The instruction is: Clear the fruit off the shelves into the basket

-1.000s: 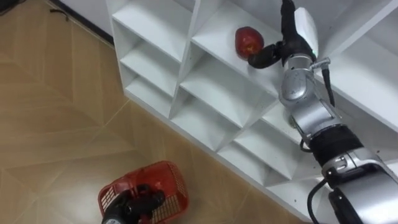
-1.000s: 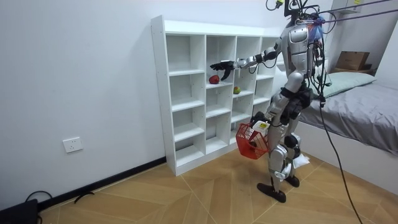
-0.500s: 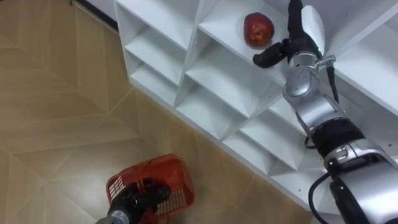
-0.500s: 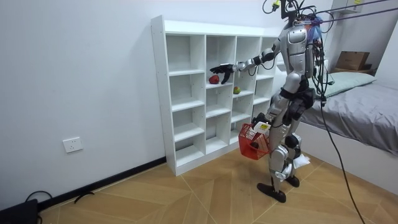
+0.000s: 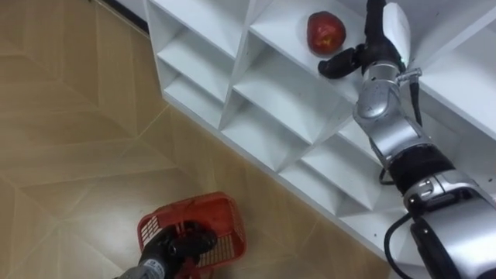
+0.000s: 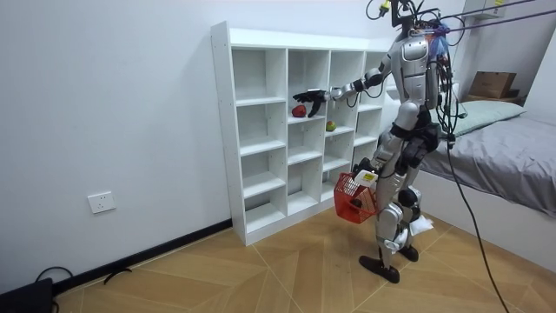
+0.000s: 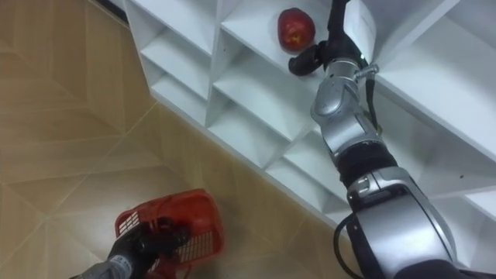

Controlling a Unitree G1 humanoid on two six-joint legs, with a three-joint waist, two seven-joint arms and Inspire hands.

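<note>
Standing before white cubby shelf point(image 6: 261, 130), robot stretches right arm into one compartment. Right hand point(image 5: 377, 48) spread wide, thumb just beside red apple point(image 5: 326, 32) — apple rests on shelf board, ungripped. Left hand point(image 5: 174, 246) hangs low, fingers curled round handle of red basket point(image 5: 203, 203) (above wood floor point(image 5: 70, 139)). Second small fruit point(image 6: 330, 126) sits in neighbouring compartment.

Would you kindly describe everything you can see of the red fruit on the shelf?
The red fruit is roundish and glossy, apple-like, and looks whole. It sits alone on a white shelf of the cubby unit, not gripped. The right hand is open close beside it, thumb nearest; whether they touch cannot be told.
</note>
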